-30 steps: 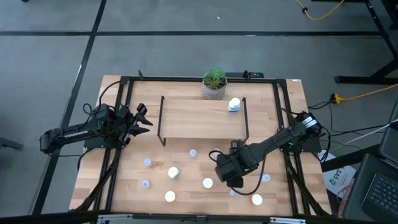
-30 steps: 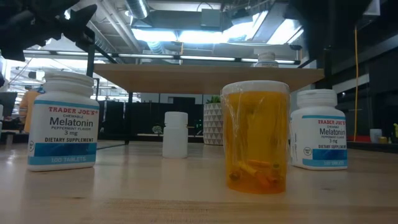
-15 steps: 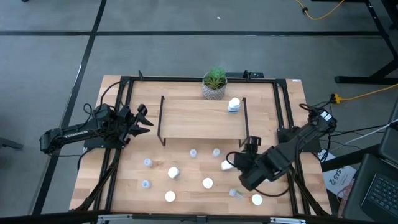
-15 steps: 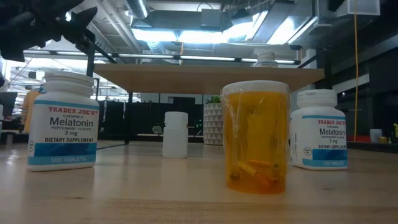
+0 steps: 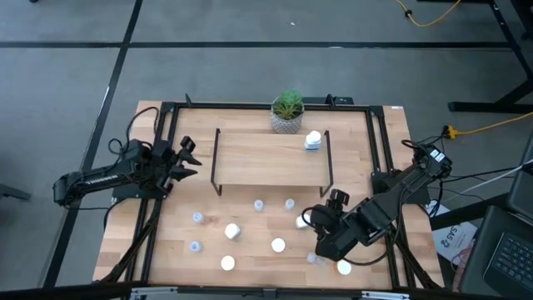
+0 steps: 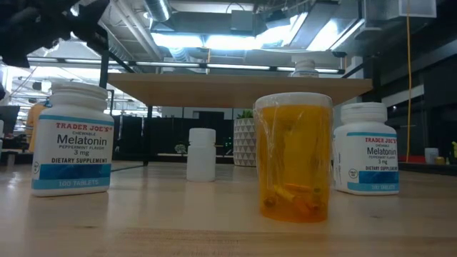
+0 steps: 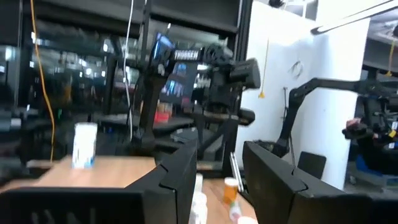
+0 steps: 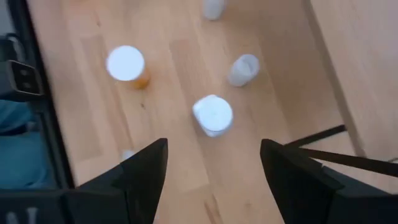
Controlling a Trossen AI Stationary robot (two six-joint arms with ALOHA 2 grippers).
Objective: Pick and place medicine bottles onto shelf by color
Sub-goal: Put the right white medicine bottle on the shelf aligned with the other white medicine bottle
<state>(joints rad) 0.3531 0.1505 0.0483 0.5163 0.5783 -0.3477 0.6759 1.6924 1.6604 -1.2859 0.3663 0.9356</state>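
Right gripper [image 5: 331, 202] hovers part-open and empty above a white bottle [image 8: 212, 114] at the shelf's [image 5: 266, 162] 5 o'clock, seemingly lining up a pick; left gripper [image 5: 188, 158] part-open, empty, parked at 9 o'clock.

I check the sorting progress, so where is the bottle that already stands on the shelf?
In the high view, the bottle stands at the right end of the shelf, close to the potted plant behind it.
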